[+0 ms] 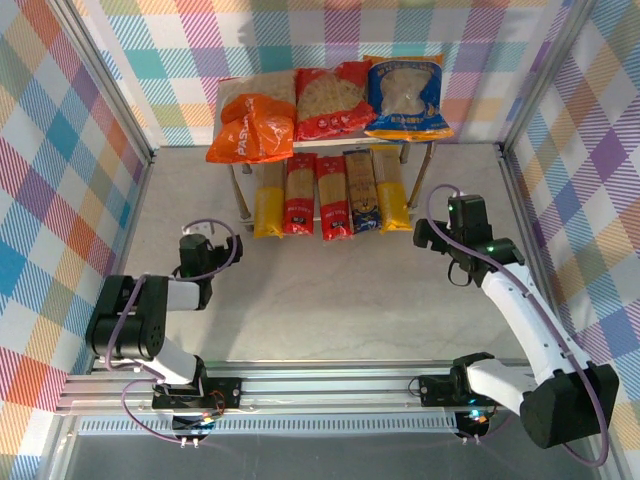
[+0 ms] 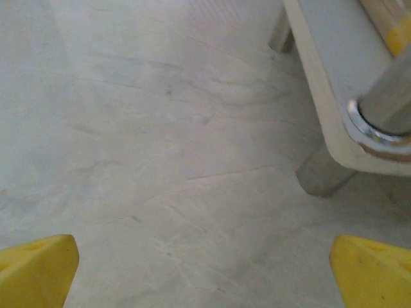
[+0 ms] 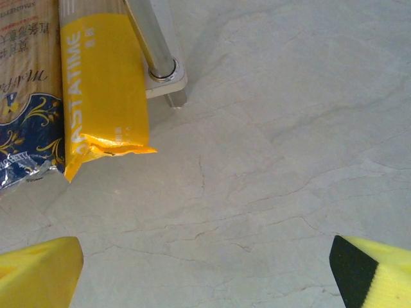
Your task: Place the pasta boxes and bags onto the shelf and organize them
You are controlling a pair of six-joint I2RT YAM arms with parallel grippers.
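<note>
Spaghetti packs (image 1: 330,195) (five, side by side on the lower board of the shelf (image 2: 321,70)) look stiff lengthwise yet brittle inside; we would take one across its narrow middle. The bags (image 1: 333,100), three on the top plate, seem light, crinkly and slippery, so we'd pinch a sealed edge. Left gripper (image 2: 205,276) and right gripper (image 3: 205,276) stand spread, holding nothing.

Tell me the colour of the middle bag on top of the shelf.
The middle bag is red, clearest in the top external view.
</note>
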